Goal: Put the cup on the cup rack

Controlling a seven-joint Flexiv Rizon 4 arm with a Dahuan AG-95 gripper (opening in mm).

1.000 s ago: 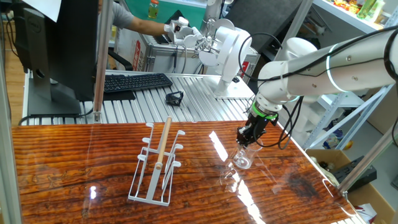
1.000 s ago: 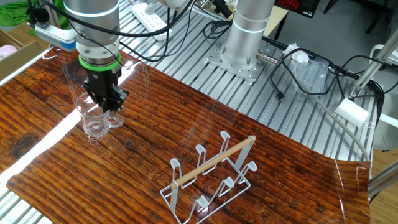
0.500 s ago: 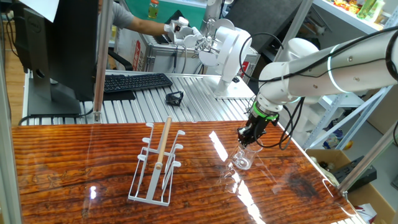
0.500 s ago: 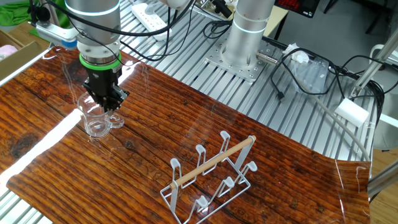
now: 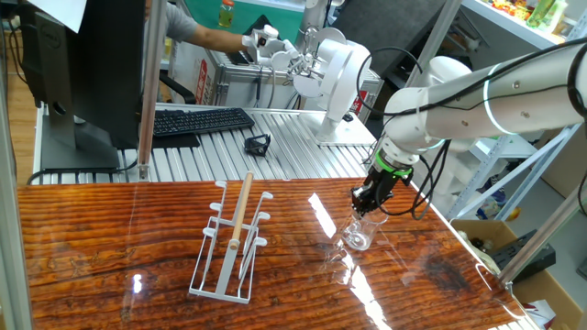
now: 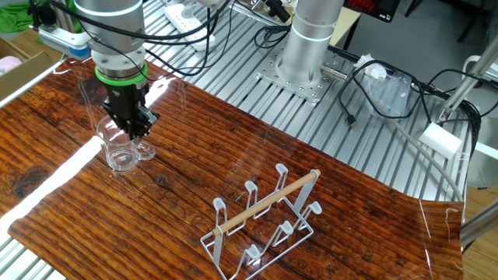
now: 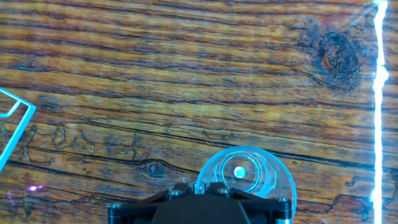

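The cup (image 5: pixel 358 236) stands upright on the wooden bench (image 5: pixel 110 266), mouth up, so its long axis runs vertically. In the hand view its round rim and base show as circles one inside the other (image 7: pixel 245 175), seen from straight above. It sits on the side of the bench near the arm, well apart from the cup rack (image 5: pixel 234 240).

The gripper (image 6: pixel 132 132) points straight down at the cup. Its jaws are drawn close together at the cup's rim, on the side by its small handle (image 6: pixel 146 149), and appear to pinch the glass wall there; the black gripper body hides the contact in the hand view. The cup's base rests on the bench.

The cup rack lies flat on the bench, its long axis and wooden rod (image 6: pixel 268 201) running level. In one fixed view the rod points away from the camera toward the keyboard (image 5: pixel 202 120). White pegs (image 6: pixel 250 189) stand up on both sides of the rod. Only 1 corner of the rack (image 7: pixel 13 124) shows in the hand view, at the left edge.
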